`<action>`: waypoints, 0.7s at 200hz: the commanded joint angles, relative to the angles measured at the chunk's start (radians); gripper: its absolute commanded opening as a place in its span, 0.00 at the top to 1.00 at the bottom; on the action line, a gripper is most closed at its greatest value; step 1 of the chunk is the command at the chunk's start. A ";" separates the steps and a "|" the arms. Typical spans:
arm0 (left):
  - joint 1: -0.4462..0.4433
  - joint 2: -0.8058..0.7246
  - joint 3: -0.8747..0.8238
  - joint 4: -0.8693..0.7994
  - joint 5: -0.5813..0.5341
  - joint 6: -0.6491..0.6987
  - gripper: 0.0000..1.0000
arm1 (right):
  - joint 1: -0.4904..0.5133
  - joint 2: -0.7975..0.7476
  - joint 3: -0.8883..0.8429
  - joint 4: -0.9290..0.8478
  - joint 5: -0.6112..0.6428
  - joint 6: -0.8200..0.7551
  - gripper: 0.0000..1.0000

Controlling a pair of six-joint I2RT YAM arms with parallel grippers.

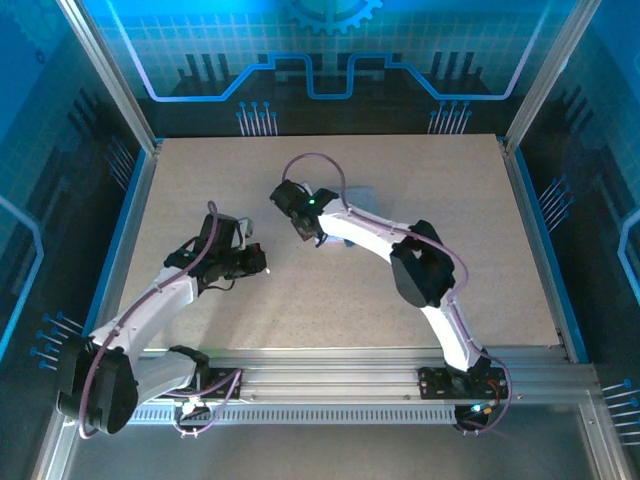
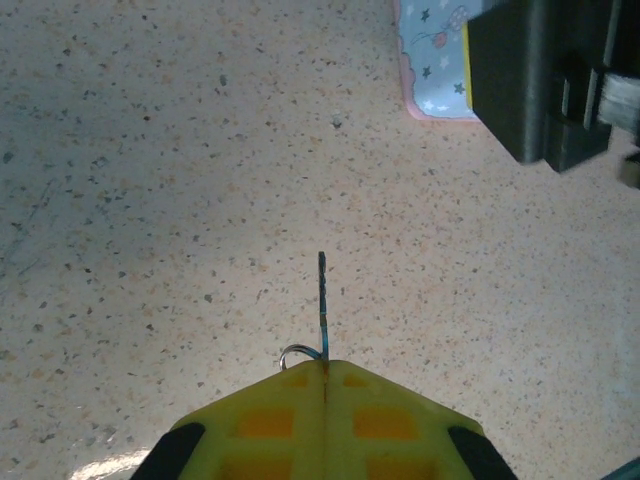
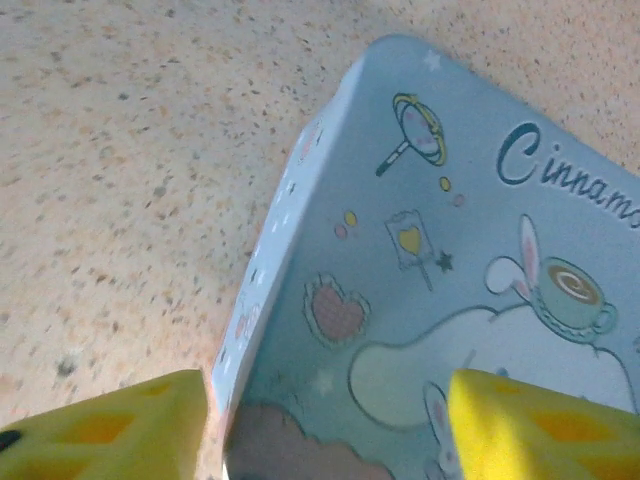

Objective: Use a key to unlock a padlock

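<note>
Left fingers [image 2: 270,425] clamped on the key [image 2: 322,290], blade poking to 12 o'clock, right fingers [image 3: 110,430] apart over the tin [image 3: 450,250] at 1 o'clock, so I'd keep that blade level going in.

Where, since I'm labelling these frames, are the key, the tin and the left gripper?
key [image 2: 322,295]: left wrist view, middle of its thin blade.
light-blue cartoon tin [image 3: 440,300]: right wrist view, on its printed lid.
left gripper [image 2: 325,372]: left wrist view, seam between its shut yellow fingertips.
</note>
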 commanded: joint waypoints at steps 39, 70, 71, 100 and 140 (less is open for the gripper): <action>0.005 -0.088 -0.094 0.148 0.203 0.045 1.00 | 0.033 -0.364 -0.335 0.215 -0.188 0.150 0.27; -0.003 -0.096 -0.131 0.246 0.321 0.048 1.00 | 0.015 -0.467 -0.567 0.317 -0.196 0.246 0.32; -0.003 -0.096 -0.131 0.249 0.322 0.046 1.00 | 0.013 -0.469 -0.572 0.319 -0.197 0.250 0.32; -0.031 -0.086 -0.142 0.310 0.339 0.034 1.00 | -0.022 -0.458 -0.686 0.398 -0.234 0.326 0.35; -0.061 -0.081 -0.148 0.331 0.309 0.039 1.00 | -0.092 -0.411 -0.756 0.528 -0.293 0.400 0.38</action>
